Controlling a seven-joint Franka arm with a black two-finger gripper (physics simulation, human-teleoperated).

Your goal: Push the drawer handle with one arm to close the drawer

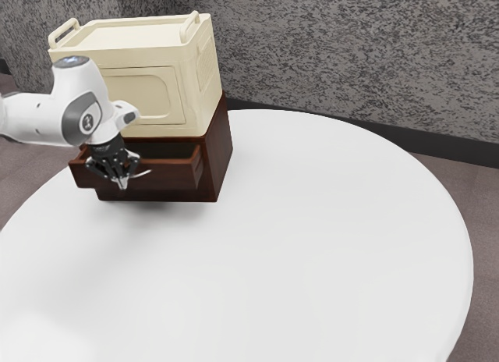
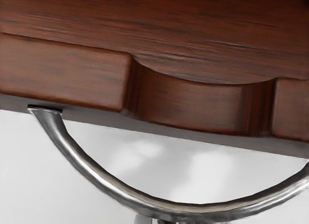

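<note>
Curved handle sits by my gripper, open or closed I cannot tell, and an off-centre push could skid along its rounded bar, leaving the drawer ajar.

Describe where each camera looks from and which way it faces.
Exterior view: at the side of the arm, looking down across the table at the open drawer and the box above; arm and gripper enter from the exterior view's left.
Wrist view: on the arm, looking down over the drawer's front and handle; a sliver at the lower edge may be gripper.
Shared: drawer, handle, table.
</note>
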